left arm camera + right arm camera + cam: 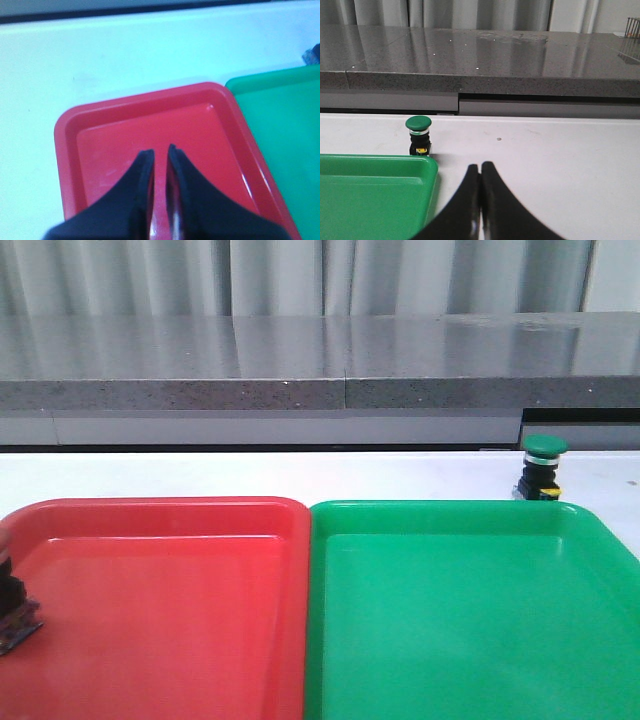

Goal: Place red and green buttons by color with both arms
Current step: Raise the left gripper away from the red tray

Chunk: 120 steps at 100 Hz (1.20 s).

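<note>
The green button (545, 468) stands upright on the white table just behind the far right corner of the green tray (470, 620). It also shows in the right wrist view (418, 135), beyond the tray's corner (427, 167). A dark red-capped button (14, 600) sits in the red tray (170, 610) at its left side, cut off by the picture's edge. My left gripper (160, 149) hangs over the red tray (65, 130), jaws a narrow gap apart and empty. My right gripper (480, 166) is shut and empty over bare table, to the right of the green button. Neither arm shows in the front view.
The two trays lie side by side, touching, at the table's front. A grey stone ledge (320, 360) runs along the back behind the white table (300, 475). A strip of the green tray (285, 110) shows in the left wrist view.
</note>
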{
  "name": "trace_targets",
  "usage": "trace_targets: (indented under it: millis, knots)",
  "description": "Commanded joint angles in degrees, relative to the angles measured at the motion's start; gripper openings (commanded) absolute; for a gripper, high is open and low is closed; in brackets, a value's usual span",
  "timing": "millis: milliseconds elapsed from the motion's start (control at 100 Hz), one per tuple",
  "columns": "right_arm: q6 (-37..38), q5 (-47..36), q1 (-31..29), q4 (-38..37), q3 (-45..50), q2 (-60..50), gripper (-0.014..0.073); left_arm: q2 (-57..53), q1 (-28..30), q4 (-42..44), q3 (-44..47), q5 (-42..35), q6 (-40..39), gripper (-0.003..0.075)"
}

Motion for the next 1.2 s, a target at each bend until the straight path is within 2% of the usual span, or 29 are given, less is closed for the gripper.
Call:
trace_targets:
  millis: [0, 280, 380, 550, 790, 1020, 1190]
  knots:
    - [-0.1, -4.8, 0.0, -0.1, -1.1, -0.9, -0.0064, -4.6, -0.2, -0.9, -1.3, -3.8, -0.3, -0.002]
    - [-0.1, -4.8, 0.0, -0.1, -1.1, -0.9, -0.0064, -15.8, -0.2, 2.2, 2.7, -6.3, -0.5, -0.002]
    - [-0.1, -4.8, 0.0, -0.1, -1.1, -0.9, -0.0064, -18.9, -0.2, 2.8, 4.9, -8.8, -3.1, -0.002]
    - [-0.1, -4.8, 0.0, -0.1, -1.1, -0.9, -0.0064, -23.3, -0.2, 6.7, 8.2, -8.6, -6.2, -0.002]
    - [-0.1, -4.8, 0.0, -0.1, -1.1, -0.9, -0.0064, -30.9, -0.2, 12.0, 16.6, -15.3, -6.5, -0.0021]
    - [-0.1, -4.8, 0.0, -0.1, -1.1, -0.9, -0.0064, -39.9, -0.2, 14.5, 23.9, -15.7, -6.5, -0.002]
    - [-0.1, -4.8, 0.0, -0.1, -1.1, -0.9, -0.0064, -43.9, 1.2, 16.4, 28.2, -18.8, -8.0, -0.002]
